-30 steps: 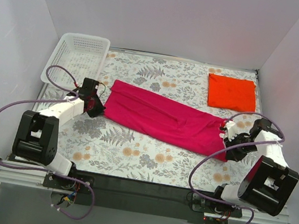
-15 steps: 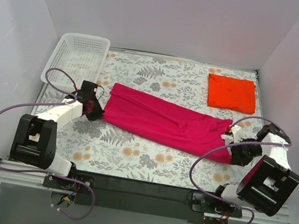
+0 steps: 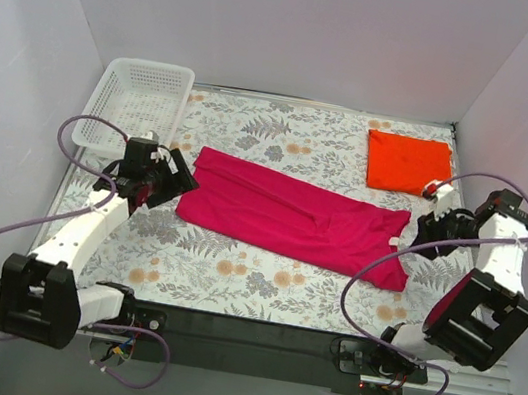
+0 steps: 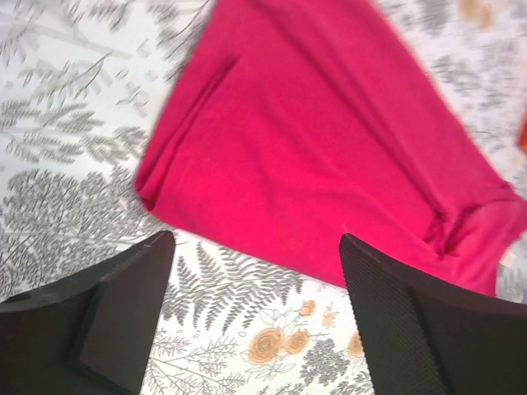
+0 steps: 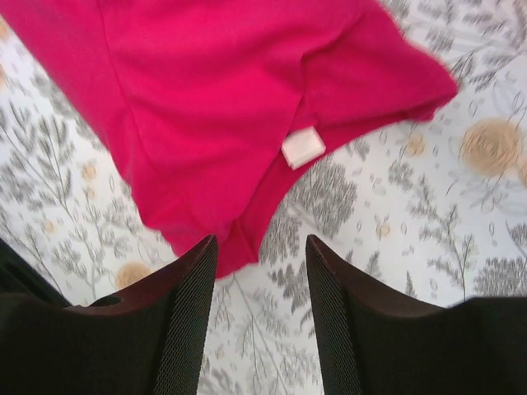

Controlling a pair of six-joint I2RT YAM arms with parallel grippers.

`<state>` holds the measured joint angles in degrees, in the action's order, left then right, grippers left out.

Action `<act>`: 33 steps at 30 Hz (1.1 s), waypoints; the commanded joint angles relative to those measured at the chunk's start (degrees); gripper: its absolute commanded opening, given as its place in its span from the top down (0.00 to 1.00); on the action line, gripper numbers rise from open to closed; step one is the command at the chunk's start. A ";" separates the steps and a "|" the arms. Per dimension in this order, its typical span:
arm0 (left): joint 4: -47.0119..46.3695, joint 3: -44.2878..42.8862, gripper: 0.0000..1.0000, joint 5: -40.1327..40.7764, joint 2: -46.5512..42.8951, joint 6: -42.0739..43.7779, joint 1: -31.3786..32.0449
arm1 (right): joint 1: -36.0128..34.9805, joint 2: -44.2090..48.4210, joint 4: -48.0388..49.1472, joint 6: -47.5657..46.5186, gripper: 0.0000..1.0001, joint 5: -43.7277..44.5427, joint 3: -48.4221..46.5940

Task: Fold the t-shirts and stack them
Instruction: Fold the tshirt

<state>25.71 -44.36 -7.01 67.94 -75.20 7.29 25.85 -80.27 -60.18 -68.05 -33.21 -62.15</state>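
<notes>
The magenta-pink t-shirt (image 3: 291, 217) lies flat as a long folded band across the table's middle, also filling the left wrist view (image 4: 329, 140) and the right wrist view (image 5: 206, 107), where its white label (image 5: 303, 148) shows. A folded orange-red t-shirt (image 3: 409, 163) rests at the back right. My left gripper (image 3: 167, 184) hovers open just off the pink shirt's left end, holding nothing (image 4: 255, 271). Off the shirt's right end, my right gripper (image 3: 429, 223) is raised and open, with only tablecloth between its fingers (image 5: 262, 271).
A white mesh basket (image 3: 137, 105) stands at the back left, close behind the left arm. The floral tablecloth (image 3: 231, 273) covers the table. White walls enclose the left, back and right sides.
Both grippers opened and let go of the pink shirt's ends. The left arm lifted almost straight up; the right arm rose and moved toward the back right. The shirt settled flat.
</notes>
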 commanded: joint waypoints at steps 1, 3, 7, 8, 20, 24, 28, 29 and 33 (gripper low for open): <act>-4.43 0.67 0.22 -3.80 -5.35 3.82 -0.26 | 0.08 -6.38 3.21 12.64 0.54 -13.34 -4.82; -7.78 1.90 0.22 -6.17 -7.47 5.23 -0.26 | 0.08 -10.23 8.99 18.72 0.56 -15.47 -5.70; -8.93 2.96 0.21 -7.41 -6.95 7.08 -0.26 | -0.45 -14.29 19.63 33.12 0.57 -11.98 -5.53; -9.10 3.05 0.21 -7.32 -6.77 7.52 -0.26 | -0.45 -14.91 21.49 34.99 0.57 -10.75 -5.35; -10.95 6.04 0.21 -8.02 -5.72 7.96 -0.26 | -1.41 -27.57 32.23 48.89 0.47 -4.24 -9.74; -11.21 6.30 0.21 -8.38 -5.10 7.87 -0.26 | -1.85 -29.41 35.04 49.59 0.47 -2.38 -9.13; -11.21 6.21 0.22 -8.38 -4.84 7.79 -0.26 | -2.03 -31.96 35.13 50.21 0.49 -2.74 -9.83; -11.21 6.30 0.22 -8.29 -4.75 7.87 -0.26 | -2.03 -32.49 35.13 50.30 0.52 -2.82 -9.83; -11.30 6.30 0.22 -8.38 -3.96 7.79 -0.26 | -2.03 -33.64 35.31 50.39 0.74 -2.65 -10.18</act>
<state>15.11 -38.59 -14.63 63.72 -68.16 7.27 24.08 -112.03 -25.54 -18.09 -36.62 -70.85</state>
